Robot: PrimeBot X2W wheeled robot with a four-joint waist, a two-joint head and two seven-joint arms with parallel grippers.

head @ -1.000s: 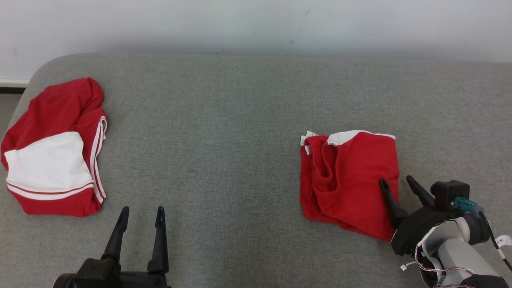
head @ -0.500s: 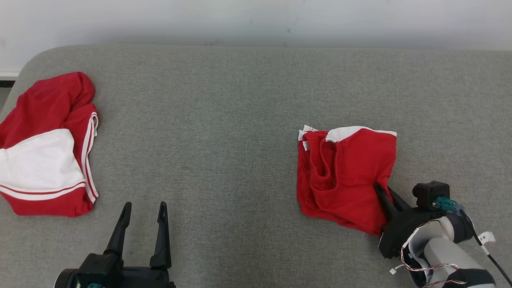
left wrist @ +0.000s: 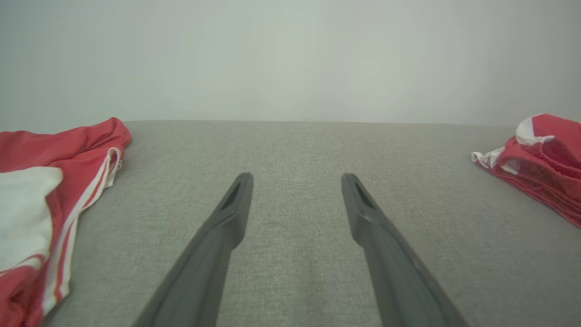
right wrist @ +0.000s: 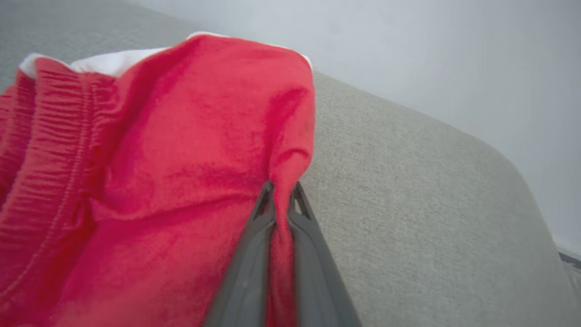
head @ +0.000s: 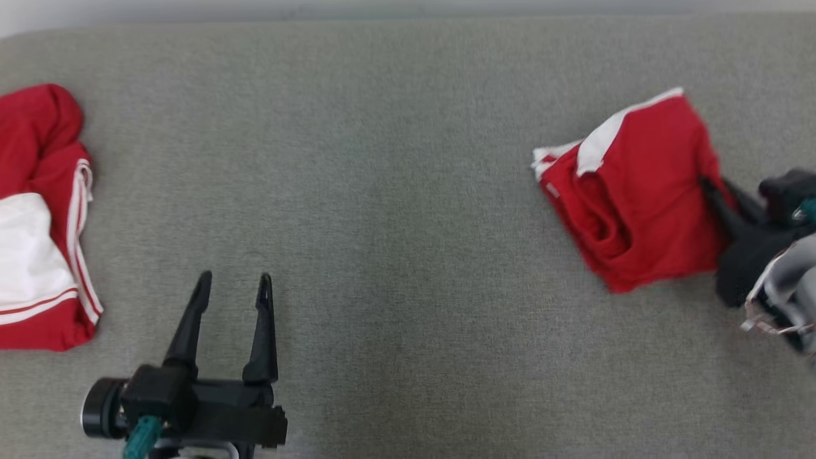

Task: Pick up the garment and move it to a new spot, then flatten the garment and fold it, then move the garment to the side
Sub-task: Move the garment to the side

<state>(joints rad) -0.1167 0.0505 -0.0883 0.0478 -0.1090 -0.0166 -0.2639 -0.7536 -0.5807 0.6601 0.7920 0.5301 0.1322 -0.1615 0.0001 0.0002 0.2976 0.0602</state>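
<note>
The garment (head: 637,191) is a folded red bundle with white trim at the right of the grey surface, tilted with one side lifted. My right gripper (head: 707,185) is shut on its right edge. In the right wrist view the gripper (right wrist: 281,188) pinches a fold of the red fabric (right wrist: 159,159) between its closed fingers. The left wrist view shows the bundle (left wrist: 544,163) at its far right. My left gripper (head: 234,284) stands open at the lower left, fingers (left wrist: 236,204) apart with nothing between them.
A second red garment with a white panel and stripes (head: 32,223) lies crumpled at the far left, also in the left wrist view (left wrist: 45,181). The grey padded surface (head: 395,191) runs back to a pale wall (left wrist: 290,54); its rounded right edge (right wrist: 522,181) is near.
My right gripper closed on the folded garment's right edge and pulled it up and to the right, tilting it. The head camera shifted too. The left gripper stayed open.
</note>
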